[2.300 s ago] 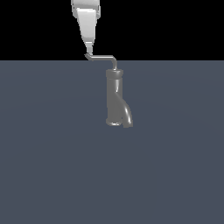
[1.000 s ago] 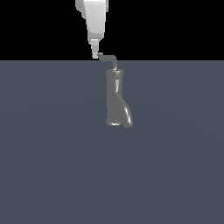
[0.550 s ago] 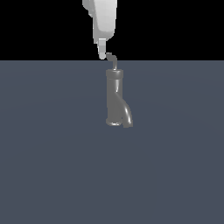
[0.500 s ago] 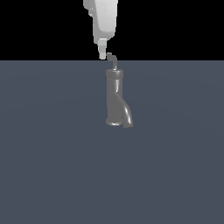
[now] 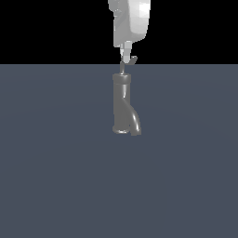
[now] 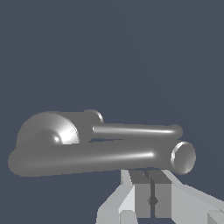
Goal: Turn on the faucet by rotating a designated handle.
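Observation:
The faucet (image 5: 122, 104) is a dull grey upright cylinder, and its thick curved spout (image 5: 135, 125) branches off low toward the exterior view's right. The thin bent handle (image 5: 128, 62) rises from the faucet's top, and its upturned tip points to the exterior view's right. My white gripper (image 5: 124, 56) hangs straight down over the faucet, fingers together, with its tips right against the handle rod. In the wrist view the fingers (image 6: 142, 188) are pressed shut with nothing between them. Past the gripper (image 6: 149, 171) lie the thick spout (image 6: 87, 157), the thin handle (image 6: 135, 130) and the faucet's rounded top (image 6: 52, 129).
The faucet stands on a flat dark blue-grey floor (image 5: 56, 176). Nothing else shows in either view.
My gripper has moved to the exterior view's right, pushing the handle. The handle swung from pointing left of the faucet to pointing slightly right. The faucet body has stayed put.

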`<state>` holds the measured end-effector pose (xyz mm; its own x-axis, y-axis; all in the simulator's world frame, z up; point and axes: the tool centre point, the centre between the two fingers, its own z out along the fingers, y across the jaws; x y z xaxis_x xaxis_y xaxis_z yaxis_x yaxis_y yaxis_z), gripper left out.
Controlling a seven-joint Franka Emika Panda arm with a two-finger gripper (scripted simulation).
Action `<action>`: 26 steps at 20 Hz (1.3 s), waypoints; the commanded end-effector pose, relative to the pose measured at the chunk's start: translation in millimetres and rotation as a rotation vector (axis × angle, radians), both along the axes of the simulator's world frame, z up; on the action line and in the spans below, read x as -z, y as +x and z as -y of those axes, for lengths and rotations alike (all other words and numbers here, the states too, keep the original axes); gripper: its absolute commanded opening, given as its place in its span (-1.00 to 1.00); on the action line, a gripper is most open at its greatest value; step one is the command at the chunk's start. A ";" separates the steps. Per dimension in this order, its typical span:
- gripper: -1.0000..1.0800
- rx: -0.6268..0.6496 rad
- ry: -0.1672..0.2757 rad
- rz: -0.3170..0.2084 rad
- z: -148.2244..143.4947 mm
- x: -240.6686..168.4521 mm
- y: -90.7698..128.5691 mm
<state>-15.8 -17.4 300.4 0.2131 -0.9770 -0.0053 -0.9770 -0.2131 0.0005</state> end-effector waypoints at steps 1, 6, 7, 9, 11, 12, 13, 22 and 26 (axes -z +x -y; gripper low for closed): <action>-1.00 0.042 -0.005 0.002 40.3 -0.2 0.7; -1.00 -0.001 0.001 0.000 18.6 -0.1 7.1; -1.00 0.001 0.000 0.000 21.7 0.0 9.7; -1.00 0.004 0.000 0.000 28.0 0.0 14.7; -1.00 0.008 -0.001 0.000 34.2 0.0 19.7; -1.00 0.010 -0.001 0.000 37.3 0.0 22.2; -1.00 0.012 -0.001 0.000 40.4 0.0 24.6; -1.00 0.028 -0.003 0.001 67.2 0.0 45.6; -1.00 0.035 -0.004 0.001 78.7 -0.1 54.5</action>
